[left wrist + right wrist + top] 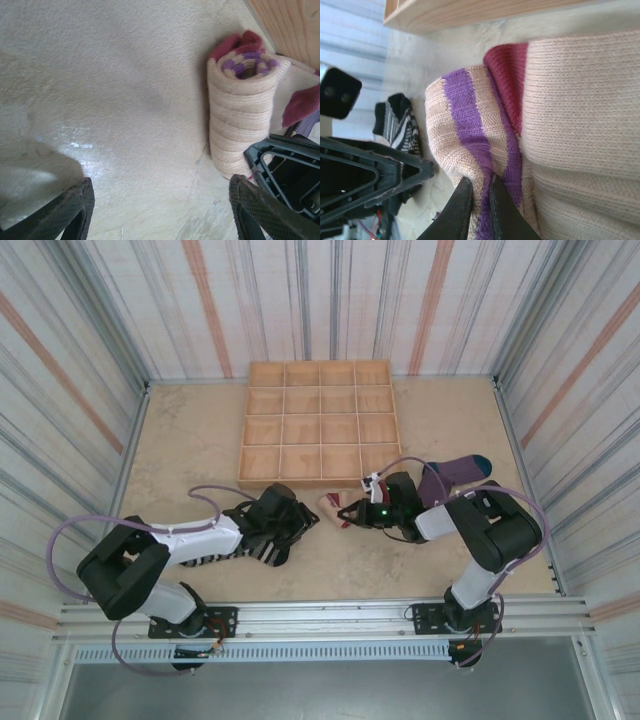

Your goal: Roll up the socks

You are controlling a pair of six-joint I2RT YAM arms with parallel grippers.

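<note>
Ribs of knit ring the tan sock (242, 115), rolled into a cylinder on the table (100, 75) beside the wooden tray (285, 25). Near it the left gripper (160, 197) holds its jaws spread; the right gripper (480, 182) pinches its purple-striped edge. Overhead, a striped sock (268, 554) lies under the left arm.

Seen from above, the striped sock (268, 552) is half buried under the left arm, so its full length can't be read. The right claw (352, 512) covers the 3 o'clock end of the tan sock (330, 505), and its tips are too small to make out there. The purple sock (455, 468) is hidden behind the right arm at its 7 o'clock end. The left wrist view clips the wooden tray (292, 30) at 1 o'clock. In the right wrist view the tan sock runs off at 3 o'clock.
</note>
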